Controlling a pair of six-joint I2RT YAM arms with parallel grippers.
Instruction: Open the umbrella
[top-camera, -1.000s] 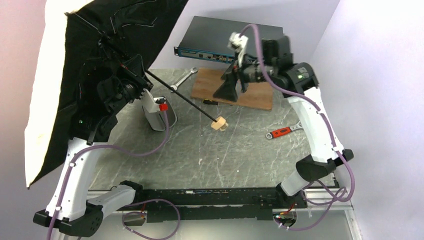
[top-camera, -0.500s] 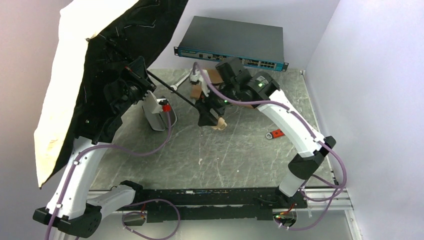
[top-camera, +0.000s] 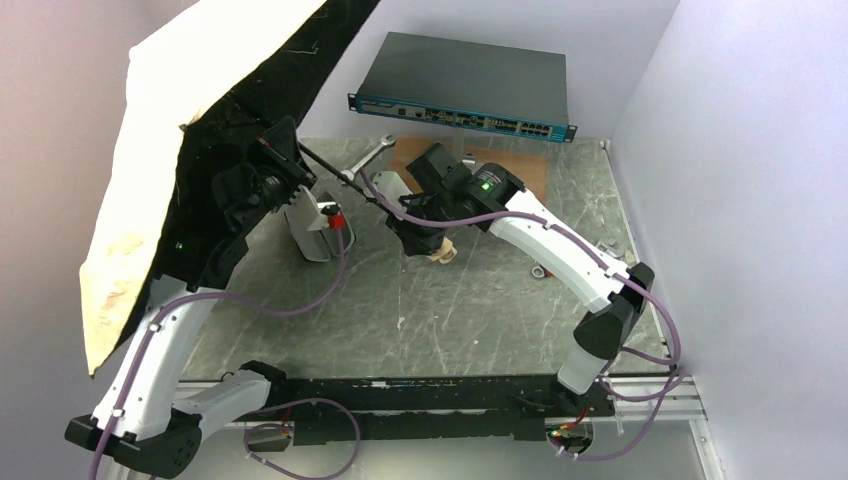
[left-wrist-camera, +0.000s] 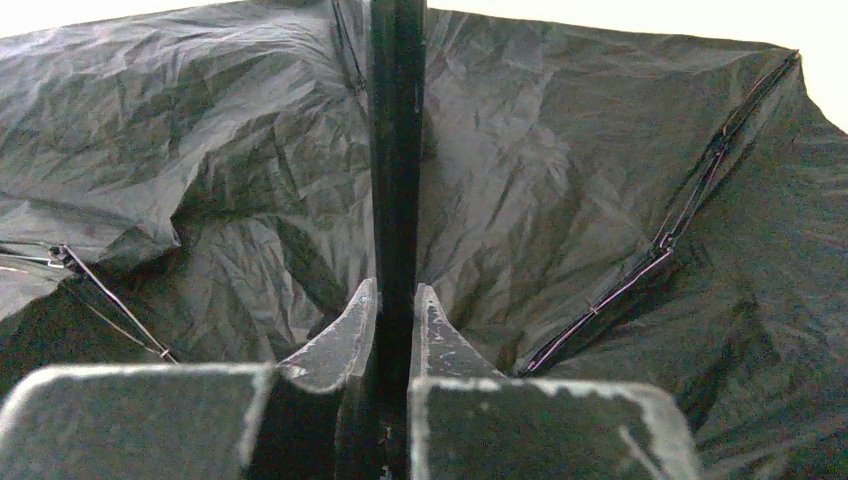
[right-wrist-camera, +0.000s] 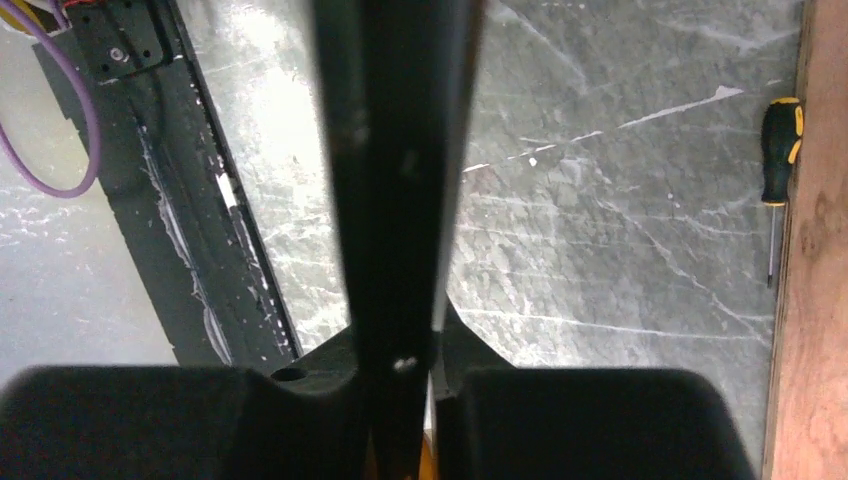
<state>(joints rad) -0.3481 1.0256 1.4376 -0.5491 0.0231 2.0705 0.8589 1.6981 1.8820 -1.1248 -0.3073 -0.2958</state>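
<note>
The umbrella (top-camera: 170, 170) stands open at the upper left, its cream outside facing left and its black lining (left-wrist-camera: 560, 150) facing the arms. Its thin black shaft (top-camera: 355, 190) slants down to the right and ends in a pale wooden handle (top-camera: 442, 251) just above the table. My left gripper (top-camera: 285, 165) is shut on the shaft (left-wrist-camera: 397, 120) close under the canopy, one finger on each side of it (left-wrist-camera: 395, 292). My right gripper (top-camera: 418, 234) is shut on the shaft (right-wrist-camera: 395, 150) just above the handle, its dark fingers pressed to both sides (right-wrist-camera: 398, 338).
A dark-grey network switch (top-camera: 460, 85) lies at the back, with a wooden board (top-camera: 525, 168) in front of it. A silver wrench (top-camera: 366, 158) lies under the shaft. A grey device stands by the left arm. A black-and-yellow-handled screwdriver (right-wrist-camera: 780, 140) lies beside the board.
My right arm swung down from above the board to the shaft near the handle, and its jaws closed on it. The canopy tilted slightly. The left grip is unchanged.
</note>
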